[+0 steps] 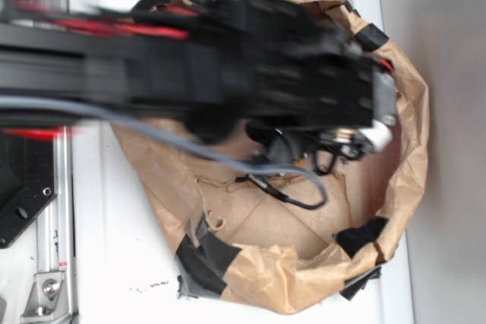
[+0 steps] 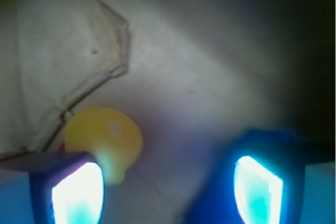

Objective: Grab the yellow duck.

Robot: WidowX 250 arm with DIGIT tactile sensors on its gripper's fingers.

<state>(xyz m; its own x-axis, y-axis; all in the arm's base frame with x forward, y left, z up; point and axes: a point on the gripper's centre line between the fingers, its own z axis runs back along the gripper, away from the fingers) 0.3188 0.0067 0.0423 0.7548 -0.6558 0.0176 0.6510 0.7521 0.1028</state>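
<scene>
open paper floor is seen between the spread jaws of the gripper (image 2: 168, 187). the yellow duck (image 2: 105, 140) is on the floor just beyond the left fingertip (image 2: 68, 192). the space is ringed by the crumpled brown paper wall (image 1: 410, 142), taped in places.

Arm (image 1: 228, 66) extends over paper bag (image 1: 304, 278). In wrist view, duck (image 2: 105, 137) lies on bag floor, just beside left fingertip (image 2: 73, 192).
</scene>
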